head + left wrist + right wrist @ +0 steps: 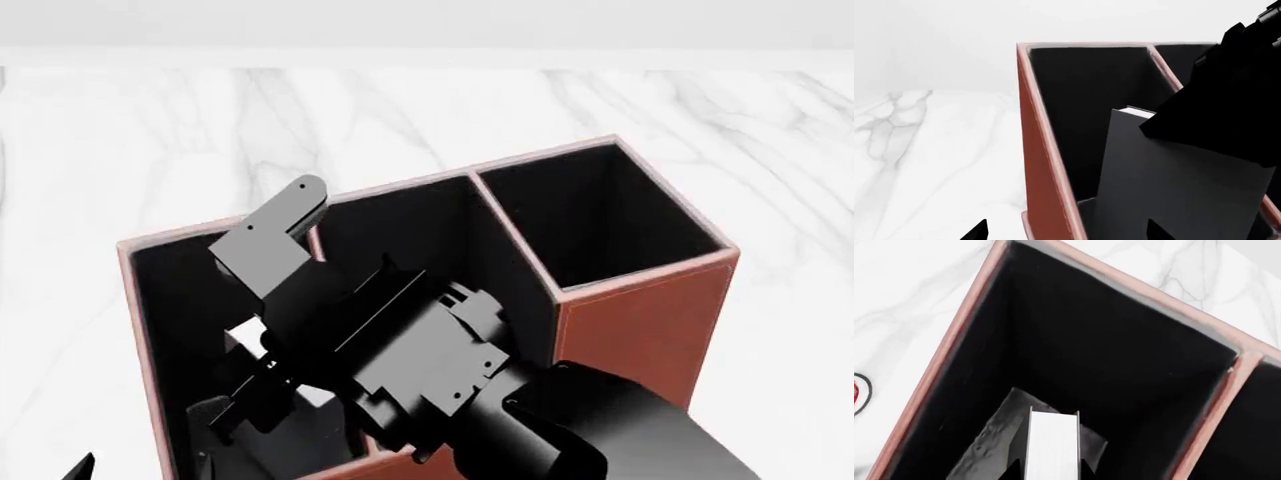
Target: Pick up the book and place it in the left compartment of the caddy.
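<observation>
My right gripper (247, 385) clenching book (1052, 445) — holding it upright inside left compartment (1121, 355) of caddy (641, 320); left jaws — can't tell.

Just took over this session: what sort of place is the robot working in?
Probably a desk or counter setup: a white marble-look tabletop, a reddish-brown leather-look caddy with black-lined sections, and a black book with white page edges held inside it by the right pincer.
</observation>
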Robot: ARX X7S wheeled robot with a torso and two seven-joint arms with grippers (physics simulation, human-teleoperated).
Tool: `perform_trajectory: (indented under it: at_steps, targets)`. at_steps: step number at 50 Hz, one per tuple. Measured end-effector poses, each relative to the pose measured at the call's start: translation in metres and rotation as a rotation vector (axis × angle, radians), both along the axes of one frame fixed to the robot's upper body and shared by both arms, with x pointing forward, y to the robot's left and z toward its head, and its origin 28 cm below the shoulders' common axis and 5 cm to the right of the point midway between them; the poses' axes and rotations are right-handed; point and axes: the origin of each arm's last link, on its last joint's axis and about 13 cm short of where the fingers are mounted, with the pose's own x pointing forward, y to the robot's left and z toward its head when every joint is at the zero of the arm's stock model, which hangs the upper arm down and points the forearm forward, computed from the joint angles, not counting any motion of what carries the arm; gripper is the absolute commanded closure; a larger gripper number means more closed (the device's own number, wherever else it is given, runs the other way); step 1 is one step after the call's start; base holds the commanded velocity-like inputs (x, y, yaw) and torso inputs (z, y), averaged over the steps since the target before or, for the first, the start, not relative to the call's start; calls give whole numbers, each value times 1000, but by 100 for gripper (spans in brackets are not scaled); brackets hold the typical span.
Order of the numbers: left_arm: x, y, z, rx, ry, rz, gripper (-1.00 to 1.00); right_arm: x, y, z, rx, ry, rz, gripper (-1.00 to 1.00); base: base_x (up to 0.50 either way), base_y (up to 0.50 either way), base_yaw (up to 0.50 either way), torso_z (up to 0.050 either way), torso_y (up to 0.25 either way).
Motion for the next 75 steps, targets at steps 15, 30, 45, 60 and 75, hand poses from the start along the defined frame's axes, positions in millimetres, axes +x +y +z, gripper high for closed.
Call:
perform_trajectory:
  at_steps: [15,30,45,60,75]
  targets:
    - [0,0,0,-1,0,0,-100,1,-1,3,4,7,2,-100,0,0,0,0,0]
    - [0,0,0,-2,-1,1,-100,2,-1,4,6,8,-3,-100,0,0,0,0,0]
    - [0,1,1,-7,-3,3,-100,1,-7,28,67,-43,-119,-100,0,0,0,0,0]
    - [-1,1,2,-9,-4,3,-100,-21,-46,37,213,-233,-312,-100,0,0,0,0,0]
    - [-2,0,1,-6,-9,2,-100,-70,-82,14,327,-465,-449,-100,0,0,0,0,0]
